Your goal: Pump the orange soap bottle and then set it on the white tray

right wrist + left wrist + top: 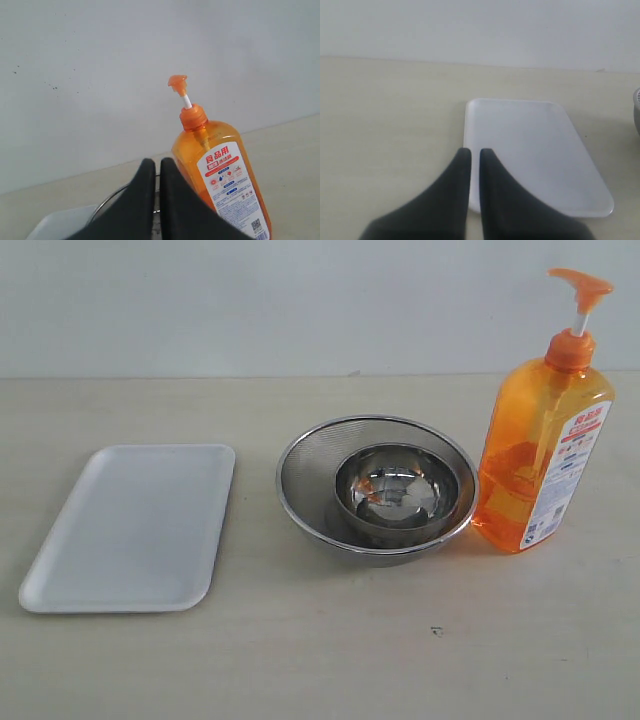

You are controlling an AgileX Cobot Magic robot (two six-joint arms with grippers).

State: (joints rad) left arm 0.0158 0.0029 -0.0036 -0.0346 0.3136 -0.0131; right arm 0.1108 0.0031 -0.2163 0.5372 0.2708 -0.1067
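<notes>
Closed right pincer (157,162) sits apart from the orange soap bottle (220,175)

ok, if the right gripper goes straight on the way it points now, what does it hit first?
Probably the metal strainer: its rim shows just past the shut jaws of the right gripper. The soap bottle stands off to one side of that line. Depth is unclear.
</notes>
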